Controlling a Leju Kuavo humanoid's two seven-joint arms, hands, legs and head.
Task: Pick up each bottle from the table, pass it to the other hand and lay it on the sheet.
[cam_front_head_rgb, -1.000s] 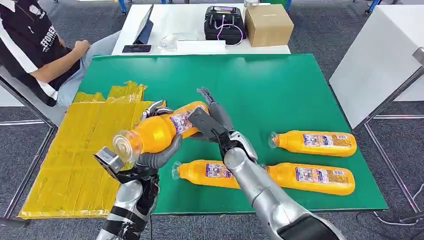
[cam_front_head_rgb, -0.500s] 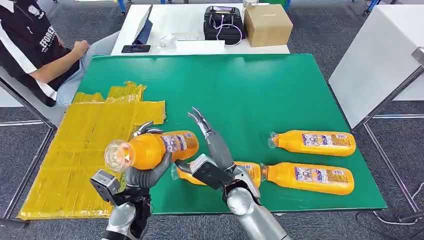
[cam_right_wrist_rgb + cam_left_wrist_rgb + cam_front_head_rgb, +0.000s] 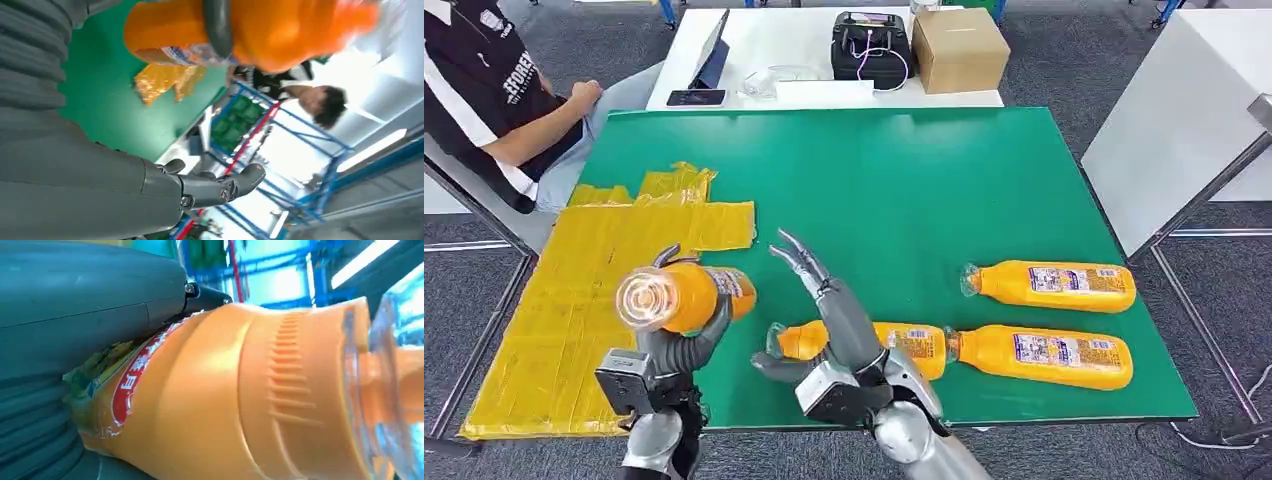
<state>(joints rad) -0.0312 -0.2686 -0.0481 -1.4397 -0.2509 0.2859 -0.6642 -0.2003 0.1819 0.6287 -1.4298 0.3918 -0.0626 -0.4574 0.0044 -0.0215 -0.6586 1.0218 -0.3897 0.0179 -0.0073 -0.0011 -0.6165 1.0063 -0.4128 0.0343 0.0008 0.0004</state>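
Note:
My left hand (image 3: 686,338) grips an orange bottle (image 3: 679,296), lifted above the edge where the yellow sheet (image 3: 574,300) meets the green table (image 3: 944,190); its clear cap faces me. The same bottle (image 3: 240,390) shows close up in the left wrist view, and again (image 3: 250,30) in the right wrist view with a dark finger across it. My right hand (image 3: 829,330) is open, fingers spread, just right of the held bottle and apart from it. Three more orange bottles lie on the table: one (image 3: 904,345) partly behind my right hand, one (image 3: 1039,355) beside it, one (image 3: 1049,285) farther back.
A person (image 3: 494,100) sits at the table's far left corner. Behind the green table a white table (image 3: 814,50) carries a cardboard box (image 3: 959,48), a black case (image 3: 872,45) and a tablet (image 3: 714,50). Another white table (image 3: 1184,120) stands at the right.
My right hand has let go of the bottle and drawn back toward me, open. My left hand has carried the bottle left toward the yellow sheet, turning its cap toward me.

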